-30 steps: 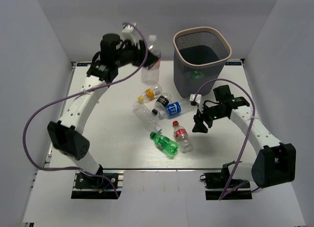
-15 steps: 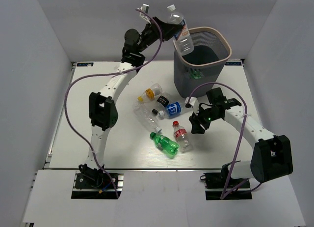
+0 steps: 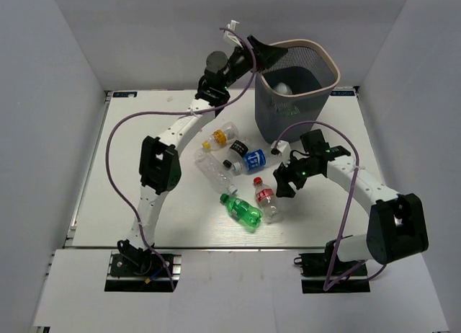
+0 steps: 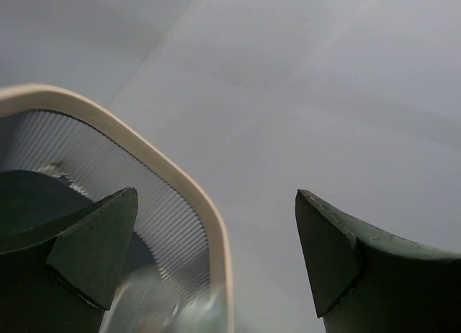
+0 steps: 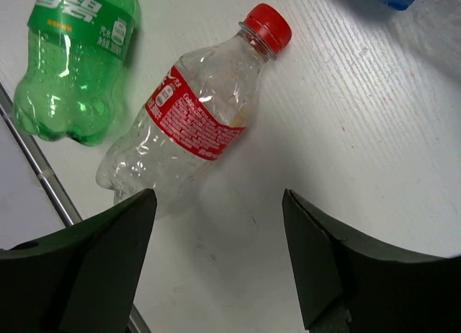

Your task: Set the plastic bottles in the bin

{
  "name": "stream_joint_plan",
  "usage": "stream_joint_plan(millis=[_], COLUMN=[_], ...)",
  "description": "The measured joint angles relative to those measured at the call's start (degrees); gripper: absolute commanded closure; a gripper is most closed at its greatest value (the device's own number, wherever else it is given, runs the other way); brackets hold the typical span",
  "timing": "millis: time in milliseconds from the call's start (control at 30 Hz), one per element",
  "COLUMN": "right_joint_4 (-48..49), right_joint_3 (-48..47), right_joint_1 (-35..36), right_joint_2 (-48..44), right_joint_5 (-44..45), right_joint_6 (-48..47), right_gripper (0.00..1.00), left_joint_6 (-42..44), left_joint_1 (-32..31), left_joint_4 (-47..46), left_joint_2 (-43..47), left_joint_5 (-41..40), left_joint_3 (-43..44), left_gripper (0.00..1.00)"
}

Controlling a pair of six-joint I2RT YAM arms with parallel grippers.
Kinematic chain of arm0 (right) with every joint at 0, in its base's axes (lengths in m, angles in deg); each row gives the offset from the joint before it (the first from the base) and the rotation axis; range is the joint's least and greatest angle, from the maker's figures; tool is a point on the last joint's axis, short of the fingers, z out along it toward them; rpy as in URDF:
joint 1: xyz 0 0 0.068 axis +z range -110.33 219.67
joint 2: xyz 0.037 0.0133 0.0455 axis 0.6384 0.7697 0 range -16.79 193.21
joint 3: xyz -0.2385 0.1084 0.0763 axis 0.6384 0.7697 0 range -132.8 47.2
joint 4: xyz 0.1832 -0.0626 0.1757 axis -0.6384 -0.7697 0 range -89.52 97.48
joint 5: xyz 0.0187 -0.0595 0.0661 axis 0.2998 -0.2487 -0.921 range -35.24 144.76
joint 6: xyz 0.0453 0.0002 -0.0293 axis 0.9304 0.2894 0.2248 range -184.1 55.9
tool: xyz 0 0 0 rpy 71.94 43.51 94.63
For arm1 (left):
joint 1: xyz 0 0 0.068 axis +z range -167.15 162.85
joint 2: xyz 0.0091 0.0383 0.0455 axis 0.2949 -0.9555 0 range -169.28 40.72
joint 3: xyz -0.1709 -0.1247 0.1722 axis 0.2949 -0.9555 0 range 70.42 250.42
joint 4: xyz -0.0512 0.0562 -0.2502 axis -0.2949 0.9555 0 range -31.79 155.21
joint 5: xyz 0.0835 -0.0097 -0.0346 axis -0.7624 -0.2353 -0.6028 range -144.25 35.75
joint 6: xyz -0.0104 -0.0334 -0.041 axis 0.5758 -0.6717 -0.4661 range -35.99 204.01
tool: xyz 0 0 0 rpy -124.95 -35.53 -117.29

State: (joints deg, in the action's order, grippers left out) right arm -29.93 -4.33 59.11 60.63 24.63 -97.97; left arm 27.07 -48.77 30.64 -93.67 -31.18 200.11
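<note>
Jaws of the right gripper (image 5: 217, 203) stand wide apart with nothing between them. In the right wrist view the two dark fingers fill the lower left and lower right of the frame. The clear plastic bottle with a red label and red cap (image 5: 194, 124) lies on the white table (image 5: 374, 131) just above the gap, at frame centre.

Its long axis runs diagonally, base at lower left and cap at upper right. It therefore sits oblique to the line joining the fingers, not square across it. Judgement: the wrist needs to rotate before descent so that the fingers close across the body at the label.

The green plastic bottle (image 5: 75, 66) lies just beside the base end, at upper left of that frame. A finger lowered on that side may strike it.

In the top view the left gripper (image 3: 270, 53) sits at upper centre, over the rim of the dark grey mesh bin with a beige rim (image 3: 335, 66). The left wrist view shows its jaws wide and empty. A pale clear bottle (image 3: 283, 89) shows inside the bin.

The other bottles lie clustered on the table at frame centre, to the lower left of the bin. The left gripper is well apart from them. The right arm is the nearer one, with its gripper just beside the red-capped bottle.
</note>
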Motion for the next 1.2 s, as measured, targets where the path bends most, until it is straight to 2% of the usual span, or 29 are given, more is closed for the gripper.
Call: stream_joint_plan(millis=[100,167,267,367,433,467,500,600,700,833,867,933,967,1067,1200], right_joint_4=[1.20,1.79,2.36,3.52,4.20,4.76,5.27,6.49,6.71,7.89,7.93,7.98,8.02,7.21,6.40], right_joint_3=[-0.07,-0.57,-1.97,-2.80,-3.06,-3.10,-3.21,-3.65,-3.63,-3.50,-3.43,-3.32,-3.02,-2.14,-2.40], right_joint_1=[0.61,1.49,3.19,4.87,6.45,7.19,7.80,9.77,11.43,13.00,13.22,13.46,13.60,13.57,13.53], right_joint_2=[1.81,3.91,7.32,8.98,9.31,9.46,9.97,13.11,16.28,16.90,16.90,16.35,15.78,12.17,1.44], right_joint_5=[-0.55,-1.01,-1.53,-1.27,-0.28,0.72,1.64,4.83,9.25,14.43,15.15,16.33,17.00,17.64,15.76], right_joint_6=[3.76,6.84,11.45,16.63,19.34,20.79,21.99,24.76,27.15,29.18,29.49,29.73,29.22,26.97,21.22], right_gripper=[0.24,0.25,0.26,0.26,0.18,0.18,0.13,0.12,0.16,0.34,0.46,0.60,0.71,0.90,0.92], left_joint_6=[7.02,12.94,22.45,28.11,29.16,28.96,28.37,23.32,16.68,8.61,7.02,4.61,3.67,1.62,-0.31], left_joint_1=[0.37,0.63,0.92,1.11,1.11,1.11,1.11,1.11,1.11,1.05,0.96,0.92,0.85,0.74,0.74], left_joint_4=[7.30,12.48,20.17,25.18,27.82,29.73,31.23,36.06,42.95,52.96,55.06,58.62,59.74,60.04,59.78], left_joint_2=[6.05,13.90,30.18,48.81,60.43,65.26,69.66,76.81,76.59,70.64,68.65,64.15,62.01,58.23,56.19], left_joint_5=[-2.43,-5.53,-12.96,-20.28,-24.44,-26.38,-28.44,-32.48,-35.28,-37.38,-37.64,-37.88,-37.88,-37.48,-36.87], left_joint_3=[-3.54,-9.92,-23.78,-39.01,-48.85,-53.29,-57.53,-68.13,-75.43,-78.05,-77.35,-74.93,-73.50,-71.49,-71.41], left_gripper=[0.00,0.00,0.00,0.00,0.00,0.00,0.00,0.00,0.00,0.00,0.00,0.00,0.00,0.00,0.00])
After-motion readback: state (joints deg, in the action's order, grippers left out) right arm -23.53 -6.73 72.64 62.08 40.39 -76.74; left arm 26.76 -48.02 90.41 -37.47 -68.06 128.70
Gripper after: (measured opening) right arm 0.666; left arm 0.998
